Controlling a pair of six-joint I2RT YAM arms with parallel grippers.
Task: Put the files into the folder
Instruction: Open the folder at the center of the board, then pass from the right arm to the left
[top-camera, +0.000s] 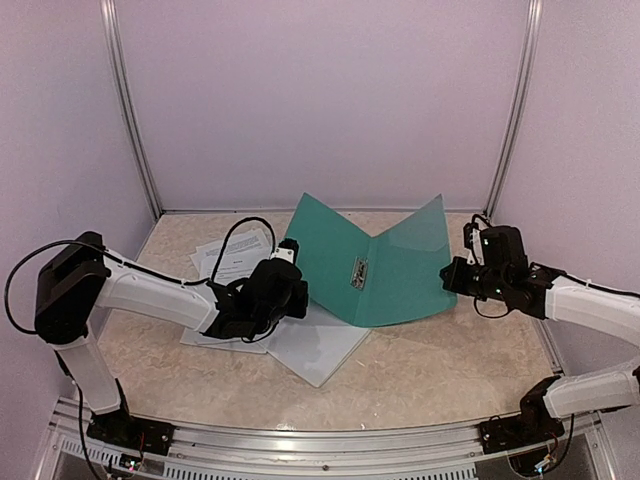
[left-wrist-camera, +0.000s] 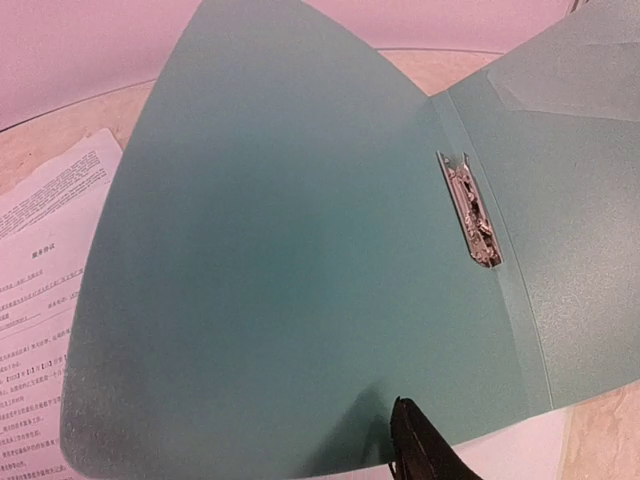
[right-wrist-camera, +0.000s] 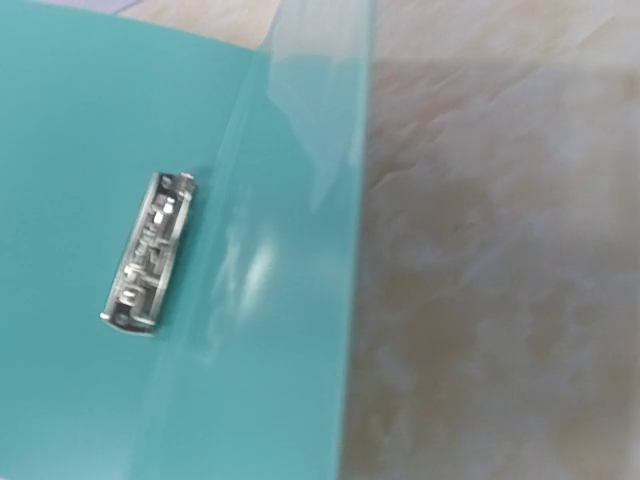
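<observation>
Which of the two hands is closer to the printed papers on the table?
The left hand: it hangs just over the papers, beside the raised left flap of the folder. The right hand is across the open folder, at its right edge.

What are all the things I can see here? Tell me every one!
folder: one, teal-green, open mid-table, both flaps raised
metal clip: one, silver, on the folder's spine
files: several, white with black print, left of the folder, partly under it
table: one, beige marbled, beneath everything
walls: pale lilac, around the table
left gripper: one, black, by the left flap
right gripper: one, black, by the right flap's edge
</observation>
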